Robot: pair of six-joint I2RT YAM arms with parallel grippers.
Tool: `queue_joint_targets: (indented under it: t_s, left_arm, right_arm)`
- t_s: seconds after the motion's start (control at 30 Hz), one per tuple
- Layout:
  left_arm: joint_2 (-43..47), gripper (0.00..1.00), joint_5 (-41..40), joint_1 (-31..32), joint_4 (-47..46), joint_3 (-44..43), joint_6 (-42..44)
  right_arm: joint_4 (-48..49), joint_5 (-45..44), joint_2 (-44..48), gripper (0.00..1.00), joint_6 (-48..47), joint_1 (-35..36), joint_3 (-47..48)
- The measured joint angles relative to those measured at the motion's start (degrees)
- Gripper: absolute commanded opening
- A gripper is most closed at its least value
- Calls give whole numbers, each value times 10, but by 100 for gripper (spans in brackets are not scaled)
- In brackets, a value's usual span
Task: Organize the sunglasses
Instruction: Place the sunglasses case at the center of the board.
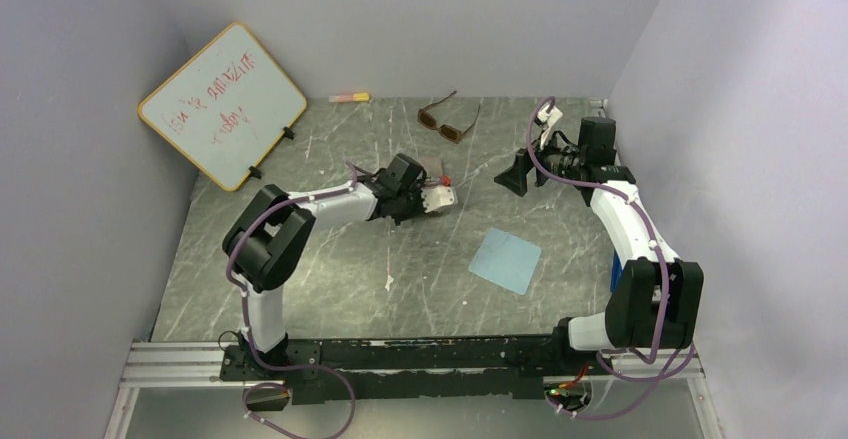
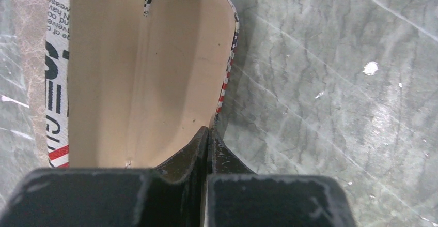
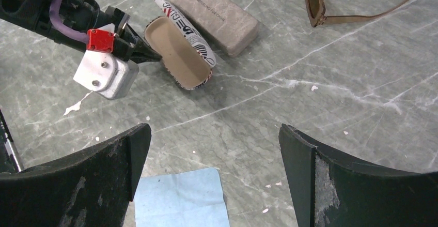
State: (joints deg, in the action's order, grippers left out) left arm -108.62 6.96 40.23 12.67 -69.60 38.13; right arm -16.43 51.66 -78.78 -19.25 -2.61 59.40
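Brown-framed sunglasses, amber lenses, arms unfolded, lie upper centre of overhead view. Left gripper pinched on rim of open newsprint-pattern case; its lettering unreadable. Right gripper spread wide, empty. Whiteboard red scrawl illegible.

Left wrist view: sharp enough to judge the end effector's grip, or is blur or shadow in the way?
Left wrist: the open case and its rim are sharp; the left end effector pinches the rim, only its dark body nearest the lens is blurred; soft shadow right of the case. Right wrist: evenly lit, no glare, same pinch visible.
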Motion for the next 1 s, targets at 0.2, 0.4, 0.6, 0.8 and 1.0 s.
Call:
queue_joint_targets:
  t_s: [0.2,0.4,0.6,0.8,1.0]
  left_arm:
    - [-10,5,-33,7,-30,5,-5]
    - [-18,5,-56,11,-54,5,-17]
    - [-19,5,-72,12,-60,5,-24]
    - [-22,5,-87,12,-65,5,-26]
    - [-23,7,-94,12,-70,5,-30]
  right_arm:
    - [0,1,0,100,0,0,0]
    - [0,1,0,100,0,0,0]
    - [0,1,0,100,0,0,0]
    - [0,4,0,100,0,0,0]
    - [0,7,0,100,0,0,0]
